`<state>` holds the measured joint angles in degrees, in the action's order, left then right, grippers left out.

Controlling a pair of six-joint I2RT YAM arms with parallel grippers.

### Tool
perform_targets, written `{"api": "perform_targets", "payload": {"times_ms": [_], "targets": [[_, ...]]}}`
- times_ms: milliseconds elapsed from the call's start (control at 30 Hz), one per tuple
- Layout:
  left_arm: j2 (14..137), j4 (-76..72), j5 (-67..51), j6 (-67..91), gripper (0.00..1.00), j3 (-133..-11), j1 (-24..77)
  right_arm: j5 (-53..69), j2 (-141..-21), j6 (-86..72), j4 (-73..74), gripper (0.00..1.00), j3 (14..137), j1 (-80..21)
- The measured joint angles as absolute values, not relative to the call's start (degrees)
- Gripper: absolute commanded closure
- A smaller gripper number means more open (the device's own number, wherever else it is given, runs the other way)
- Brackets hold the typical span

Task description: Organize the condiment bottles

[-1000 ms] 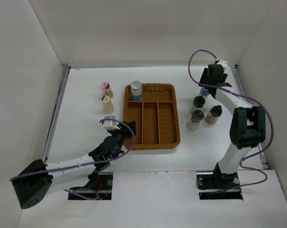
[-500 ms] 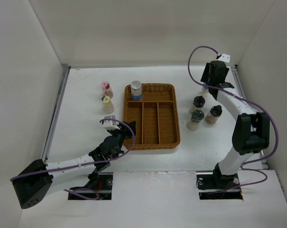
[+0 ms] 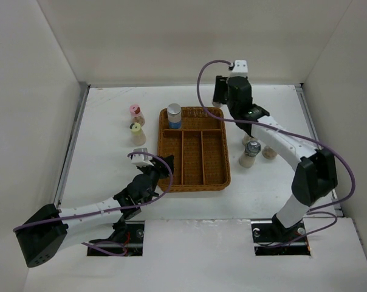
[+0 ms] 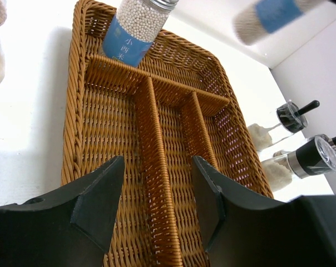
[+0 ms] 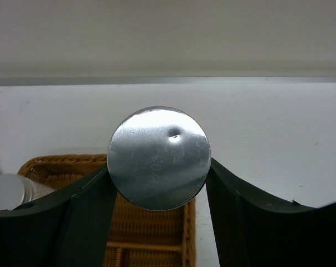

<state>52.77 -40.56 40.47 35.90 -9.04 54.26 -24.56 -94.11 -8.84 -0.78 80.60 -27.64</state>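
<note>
The likeliest mishap is with the carried bottle (image 4: 273, 15), which the right hand (image 5: 158, 164) grips from both sides, fingers closed onto it with its shiny round cap (image 5: 158, 149) facing the wrist camera. It hangs in the air over the far right end of the wicker tray (image 3: 225, 152). In the left wrist view it shows blurred and leaning well over rather than upright. If it is lowered at that lean, it would probably land on its side or catch a woven divider (image 4: 157, 183) and topple. A smooth, round body held only by two pads could also twist or slip if the arm swings sharply. The back compartment already holds a standing blue-labelled bottle (image 3: 174, 115), so a descent too far to the left could knock that one over. The right forearm passes above the metal-topped shakers (image 3: 251, 149) on the desk (image 3: 104, 152) beside the tray, and a low sweep might clip them. The left hand (image 4: 157, 186) is about half open and holds nothing, hovering above the near left part of the tray and touching nothing that I can see. The pink-capped bottle (image 3: 135, 112) and the yellow-capped bottle (image 3: 135, 130) stand on the desk, left of the tray.
</note>
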Motion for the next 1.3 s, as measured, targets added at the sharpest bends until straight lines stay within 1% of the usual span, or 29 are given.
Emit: {"api": "perform_targets", "payload": {"times_ms": [167, 367, 567, 833, 933, 967, 1100, 1167, 1300], "targets": [[52.47, -40.56, 40.47, 35.90, 0.50, -9.04, 54.26, -23.55, -101.08, -9.17, -0.80, 0.52, 83.13, -30.92], [52.36, -40.53, 40.45, 35.90, 0.50, -9.04, 54.26, -23.44, -106.87, -9.28, 0.01, 0.52, 83.53, -31.75], [52.47, -40.56, 40.45, 35.92, 0.50, -9.06, 54.24, -23.46, -107.66, -10.13, 0.67, 0.51, 83.50, -31.90], [53.06, -40.51, 40.40, 35.92, 0.50, -9.10, 54.24, -23.46, -107.96, -12.08, -0.40, 0.48, 81.43, -31.90], [53.06, -40.51, 40.40, 35.92, 0.50, -9.10, 54.24, -23.49, -108.22, -12.43, -0.86, 0.42, 80.79, -31.92], [53.10, -40.56, 40.38, 35.94, 0.50, -9.10, 54.24, -23.51, -108.22, -12.49, -0.93, 0.35, 80.79, -31.94], [53.15, -40.56, 40.32, 35.94, 0.50, -9.13, 54.24, -23.49, -108.25, -13.17, -1.52, 0.18, 80.75, -31.94], [53.15, -40.53, 40.34, 35.94, 0.50, -9.13, 54.24, -23.49, -108.22, -13.37, -2.02, 0.14, 80.75, -31.94], [53.17, -40.53, 40.32, 35.94, 0.50, -9.13, 54.24, -23.51, -107.28, -13.32, -2.17, 0.09, 80.68, -31.94]]}}
